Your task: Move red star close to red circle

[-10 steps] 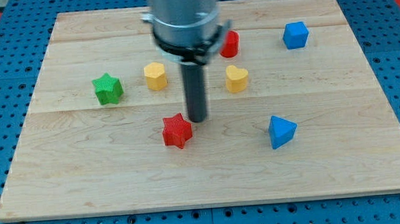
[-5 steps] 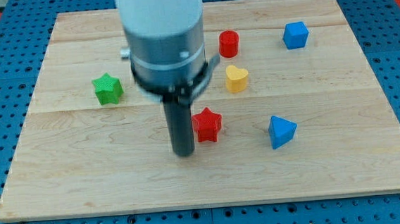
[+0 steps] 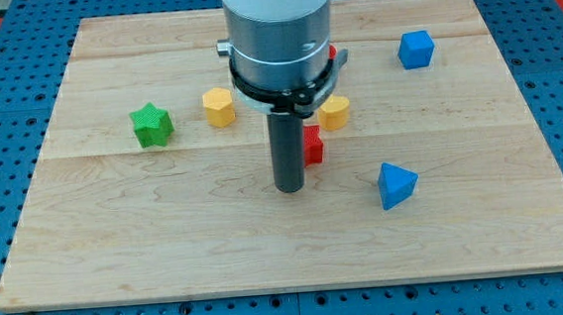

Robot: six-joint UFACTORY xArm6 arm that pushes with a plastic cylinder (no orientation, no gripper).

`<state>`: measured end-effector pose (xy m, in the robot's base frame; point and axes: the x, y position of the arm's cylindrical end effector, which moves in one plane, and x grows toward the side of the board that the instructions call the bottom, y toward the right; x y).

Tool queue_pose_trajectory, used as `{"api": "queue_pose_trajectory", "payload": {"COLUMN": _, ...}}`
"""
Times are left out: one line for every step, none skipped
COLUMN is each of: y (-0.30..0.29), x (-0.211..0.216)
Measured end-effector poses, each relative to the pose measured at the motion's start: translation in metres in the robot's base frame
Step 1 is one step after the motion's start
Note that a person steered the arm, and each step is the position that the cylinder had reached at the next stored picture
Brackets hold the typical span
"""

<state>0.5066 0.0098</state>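
Note:
The red star (image 3: 312, 145) lies near the middle of the wooden board (image 3: 119, 248), mostly hidden behind the dark rod; only its right part shows. My tip (image 3: 290, 189) rests on the board just below and left of the star, touching or nearly touching it. The red circle (image 3: 332, 52) is almost fully hidden behind the arm's body; only a sliver shows at the arm's right edge, above the star. A yellow heart block (image 3: 336, 112) sits between the star and the circle.
A yellow hexagon block (image 3: 218, 107) and a green star (image 3: 151, 125) lie to the view's left. A blue cube (image 3: 416, 49) sits at the top right and a blue triangular block (image 3: 396, 184) at the lower right.
The red star has been pushed from the left-middle to the right and up toward the yellow heart. My tip swung down-left around it, then moved right and up behind it.

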Motion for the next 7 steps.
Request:
{"api": "queue_pose_trajectory", "payload": {"y": 0.027, "x": -0.002}}
{"api": "queue_pose_trajectory", "payload": {"y": 0.029, "x": -0.024}}
{"api": "queue_pose_trajectory", "payload": {"y": 0.026, "x": -0.037}}
{"api": "queue_pose_trajectory", "payload": {"y": 0.029, "x": -0.039}}
{"api": "queue_pose_trajectory", "payload": {"y": 0.025, "x": -0.039}}
{"api": "queue_pose_trajectory", "payload": {"y": -0.017, "x": -0.074}}
{"api": "queue_pose_trajectory", "payload": {"y": -0.017, "x": -0.075}}
